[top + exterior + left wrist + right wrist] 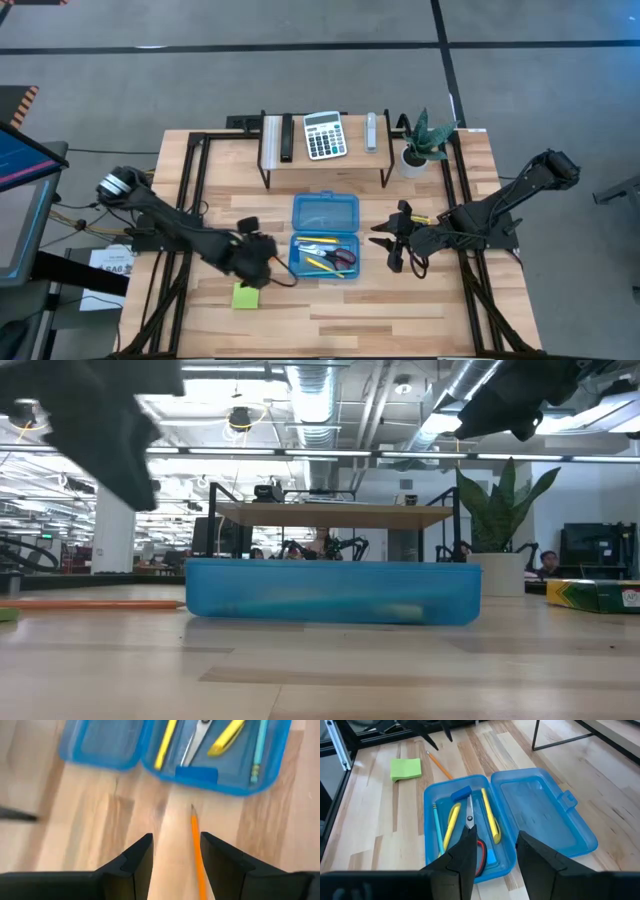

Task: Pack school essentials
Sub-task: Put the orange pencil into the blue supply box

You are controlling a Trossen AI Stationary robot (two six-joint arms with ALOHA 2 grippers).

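An open blue pencil case (325, 235) lies mid-table; its tray (465, 827) holds yellow pencils, a green pencil, red-handled scissors and a blue eraser (461, 794). An orange pencil (196, 847) lies flat on the wood beside the case. My left gripper (176, 837) hovers open above it, one finger on each side, touching nothing; the low view shows it raised off the table (100, 420). A lime sticky-note pad (245, 296) lies near the left gripper. My right gripper (493, 834) is open, raised to the right of the case. The crayon box (595, 595) lies on the table right of the case.
A black-legged shelf (325, 160) at the far edge carries the calculator (323, 135). A potted plant (420, 145) stands beside it. Bare wood lies along the near edge. The case's open lid (325, 213) lies flat toward the shelf.
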